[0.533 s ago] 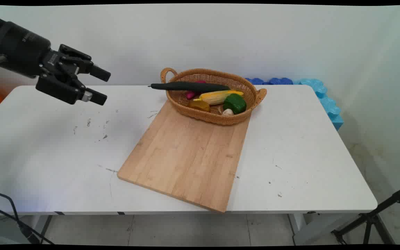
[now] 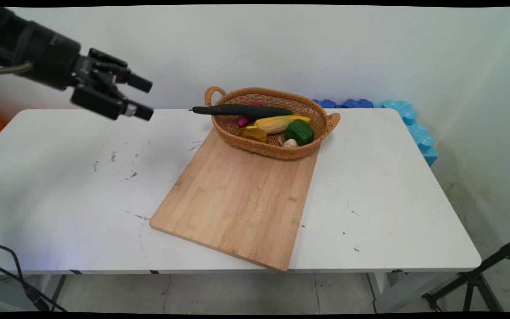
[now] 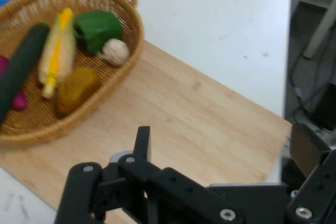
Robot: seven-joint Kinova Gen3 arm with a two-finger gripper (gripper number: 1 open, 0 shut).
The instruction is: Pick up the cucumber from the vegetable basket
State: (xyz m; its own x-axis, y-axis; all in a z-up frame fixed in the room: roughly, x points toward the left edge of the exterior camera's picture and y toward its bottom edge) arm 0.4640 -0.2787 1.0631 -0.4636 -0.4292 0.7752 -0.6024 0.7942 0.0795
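You see the gripper (image 3: 210,182) linkage along the bottom edge, one finger (image 3: 142,142) sticking up over the wooden board (image 3: 184,124). Wicker basket (image 3: 126,40) sits upper left, its rim overlapping the board. Inside: long dark cucumber (image 3: 21,69), corn cob (image 3: 56,51) beside it, green pepper (image 3: 98,30), garlic bulb (image 3: 115,51), brownish-yellow lump (image 3: 76,90), something pink (image 3: 18,100). White table (image 3: 220,19) beyond.

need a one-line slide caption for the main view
Open black gripper held above the white table's left side, apart from a wicker basket of toy vegetables resting on a wooden cutting board.
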